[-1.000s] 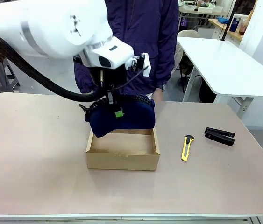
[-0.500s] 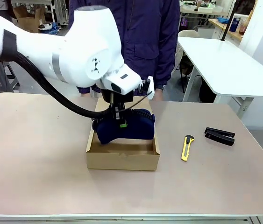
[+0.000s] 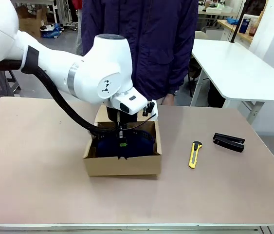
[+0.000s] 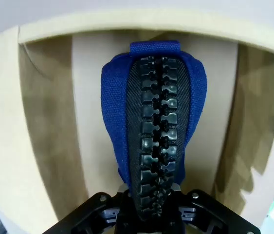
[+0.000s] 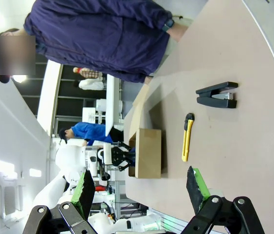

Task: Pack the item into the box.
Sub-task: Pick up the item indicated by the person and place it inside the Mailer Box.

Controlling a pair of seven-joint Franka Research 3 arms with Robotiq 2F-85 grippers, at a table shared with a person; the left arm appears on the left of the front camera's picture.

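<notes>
The navy-blue pouch (image 3: 136, 144) lies down inside the brown cardboard box (image 3: 122, 165) at the table's middle. My left gripper (image 3: 122, 142) reaches down into the box and is shut on the pouch's zipper edge. In the left wrist view the pouch (image 4: 195, 92) hangs from my left gripper (image 4: 151, 214), its black zipper facing the camera, with the box's walls (image 4: 44, 146) around it. My right gripper (image 5: 139, 190) is open and holds nothing, well off to the right of the box (image 5: 149, 151).
A yellow utility knife (image 3: 194, 154) and a black stapler (image 3: 228, 142) lie on the table right of the box. A person in a dark jacket (image 3: 141, 48) stands at the far edge behind the box. The box's flap (image 3: 102, 114) leans out at its back.
My left gripper has come down with the pouch, from above the box to inside it. The box has shifted slightly to the left. The person has shifted to the right.
</notes>
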